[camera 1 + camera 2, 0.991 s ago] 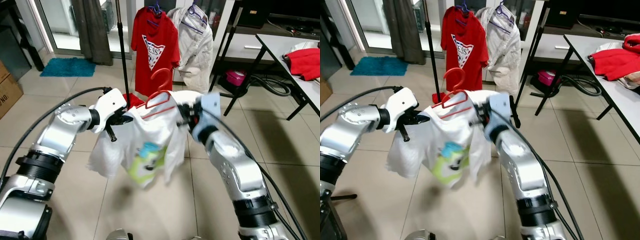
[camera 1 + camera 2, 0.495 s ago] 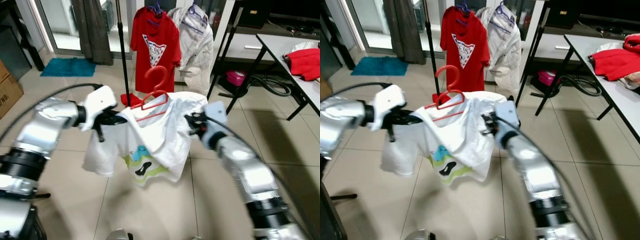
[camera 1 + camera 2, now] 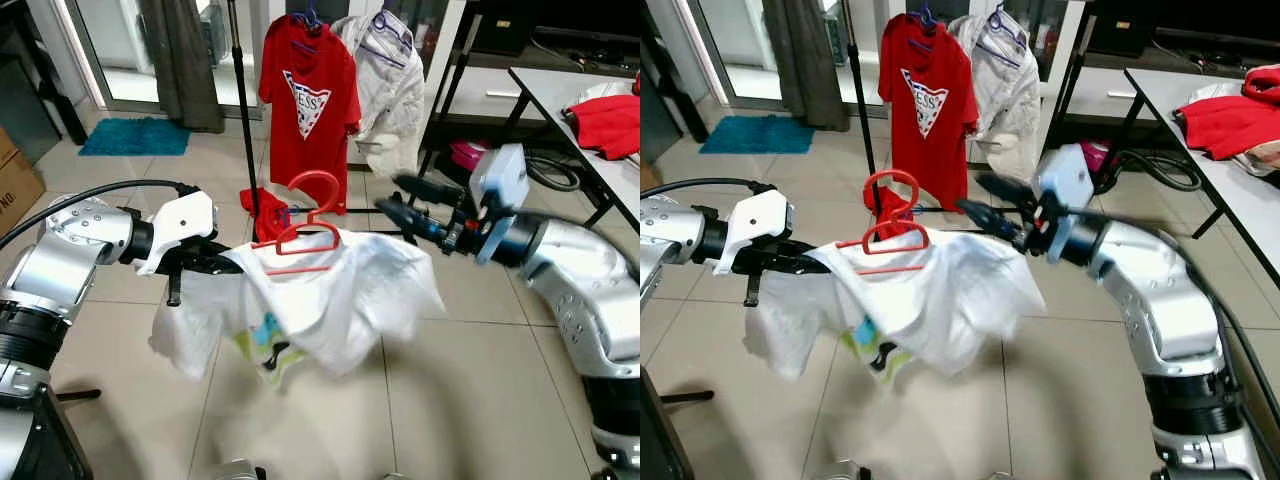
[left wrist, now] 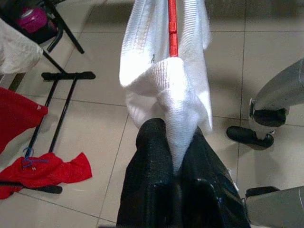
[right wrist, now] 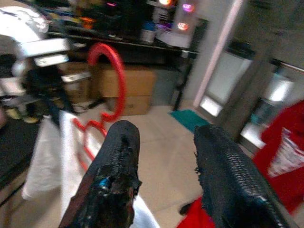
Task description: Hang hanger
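Before the clothes rack [image 3: 243, 90]: red hanger [image 3: 305, 215] carrying a white T-shirt [image 3: 330, 295], one shoulder pinched in the left gripper [image 4: 173, 156]; right gripper [image 3: 400, 200] spread, gripping nothing, beside the hook. Risk, judged: single-point hold may let the shirt slide off, or the hanger tip.

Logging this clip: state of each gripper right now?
Left gripper: shut on the white shirt on the red hanger.
Right gripper: open, holding nothing.

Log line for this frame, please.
left tool: shut on white shirt | red hanger: in shirt | right tool: open, apart
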Tool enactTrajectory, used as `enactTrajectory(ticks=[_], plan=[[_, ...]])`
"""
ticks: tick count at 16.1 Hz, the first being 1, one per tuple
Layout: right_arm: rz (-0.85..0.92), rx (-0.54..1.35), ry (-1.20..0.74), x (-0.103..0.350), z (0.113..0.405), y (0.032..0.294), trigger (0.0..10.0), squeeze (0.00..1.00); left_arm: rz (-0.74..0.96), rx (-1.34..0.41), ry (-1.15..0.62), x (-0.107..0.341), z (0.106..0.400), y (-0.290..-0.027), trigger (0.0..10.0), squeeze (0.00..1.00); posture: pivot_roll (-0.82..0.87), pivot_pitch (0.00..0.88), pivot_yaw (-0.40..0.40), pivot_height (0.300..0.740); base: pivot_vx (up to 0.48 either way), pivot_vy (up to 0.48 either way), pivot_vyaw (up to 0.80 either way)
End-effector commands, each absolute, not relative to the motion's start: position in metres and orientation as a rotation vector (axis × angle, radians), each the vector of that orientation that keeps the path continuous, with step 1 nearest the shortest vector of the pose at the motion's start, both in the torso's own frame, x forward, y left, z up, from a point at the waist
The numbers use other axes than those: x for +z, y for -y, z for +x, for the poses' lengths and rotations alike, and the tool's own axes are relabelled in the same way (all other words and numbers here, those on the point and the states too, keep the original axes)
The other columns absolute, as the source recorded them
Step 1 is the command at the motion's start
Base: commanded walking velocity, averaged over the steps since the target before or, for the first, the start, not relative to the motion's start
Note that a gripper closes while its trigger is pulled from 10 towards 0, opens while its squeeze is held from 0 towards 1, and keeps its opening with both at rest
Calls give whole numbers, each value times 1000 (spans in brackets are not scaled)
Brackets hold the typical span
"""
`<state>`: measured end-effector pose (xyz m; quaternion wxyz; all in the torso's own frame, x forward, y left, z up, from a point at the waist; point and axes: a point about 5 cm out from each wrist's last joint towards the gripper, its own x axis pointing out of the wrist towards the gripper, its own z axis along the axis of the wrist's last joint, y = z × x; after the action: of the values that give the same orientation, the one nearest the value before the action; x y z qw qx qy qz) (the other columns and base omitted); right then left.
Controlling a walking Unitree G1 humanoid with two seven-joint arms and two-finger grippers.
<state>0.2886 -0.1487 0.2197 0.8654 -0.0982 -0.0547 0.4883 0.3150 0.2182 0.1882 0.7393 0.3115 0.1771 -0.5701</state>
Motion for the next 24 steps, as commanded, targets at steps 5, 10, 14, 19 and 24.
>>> enactTrajectory(ticks=[5, 10, 14, 19, 24], plan=[[-291, 1227, -34, 201, 283, 124, 10000, 0, 699, -1387, -281, 199, 311, -198, 0, 0, -40, 0, -18, 740, 0, 0, 0], [-294, 1242, -61, 196, 288, 118, 6588, 0, 711, -1439, -269, 199, 306, -189, 0, 0, -42, 0, -17, 740, 0, 0, 0], [-267, 1314, -65, 196, 286, 114, 0, 0, 723, -1423, -274, 197, 308, -188, 0, 0, -43, 0, -21, 740, 0, 0, 0], [-256, 1386, -101, 195, 281, 117, 0, 0, 721, -1342, -278, 198, 313, -198, 0, 0, -45, 0, -28, 740, 0, 0, 0], [-236, 1407, -108, 192, 278, 113, 0, 0, 710, -1270, -254, 201, 319, -204, 0, 0, -45, 0, -35, 740, 0, 0, 0]])
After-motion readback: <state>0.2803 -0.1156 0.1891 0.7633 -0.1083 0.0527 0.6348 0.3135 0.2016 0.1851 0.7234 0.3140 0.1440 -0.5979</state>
